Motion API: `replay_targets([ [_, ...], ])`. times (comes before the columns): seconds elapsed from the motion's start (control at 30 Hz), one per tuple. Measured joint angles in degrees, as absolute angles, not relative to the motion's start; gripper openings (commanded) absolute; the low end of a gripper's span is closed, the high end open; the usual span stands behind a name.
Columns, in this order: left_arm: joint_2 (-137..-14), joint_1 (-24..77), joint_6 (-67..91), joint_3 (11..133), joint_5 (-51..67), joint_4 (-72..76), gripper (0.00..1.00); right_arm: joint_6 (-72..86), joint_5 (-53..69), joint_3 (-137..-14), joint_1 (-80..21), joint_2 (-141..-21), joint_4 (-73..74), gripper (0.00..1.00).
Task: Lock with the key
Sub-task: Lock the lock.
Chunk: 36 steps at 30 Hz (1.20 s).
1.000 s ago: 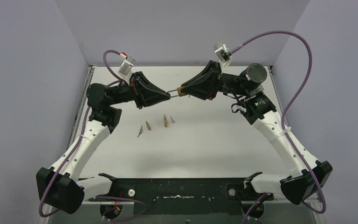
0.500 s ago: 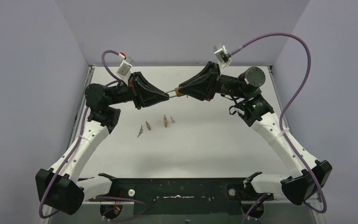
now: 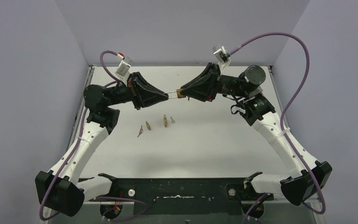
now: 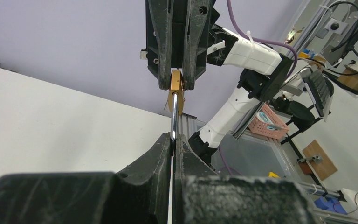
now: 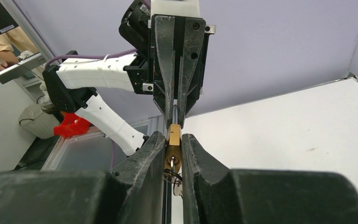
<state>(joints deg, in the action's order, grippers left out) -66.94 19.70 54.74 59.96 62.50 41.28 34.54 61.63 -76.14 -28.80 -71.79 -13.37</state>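
Mid-air: 1 padlock [image 3: 181,94], 4 pcs [image 3: 165,121] below

Left arm's black elbow block [image 3: 58,195] dropped lower toward the near edge of the bench [image 3: 214,144], left hand [image 3: 168,96] drawn slightly leftward, right hand [image 3: 181,92] with small brass padlock [image 3: 181,94] staying in place, right wrist's white camera [image 3: 220,52] staying in place too

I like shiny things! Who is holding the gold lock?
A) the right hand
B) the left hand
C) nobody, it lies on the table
A: the gold lock is pinched in the right hand; the left hand grips only the silver bar sticking out of it.
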Motion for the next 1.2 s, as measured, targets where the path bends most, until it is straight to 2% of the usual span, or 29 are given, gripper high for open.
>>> replay_targets([
  [1.2,-67.68,18.68,57.01,59.70,61.91,45.34,0.00,36.73,59.16,-73.69,-30.81,-72.82,-18.02,0.00],
])
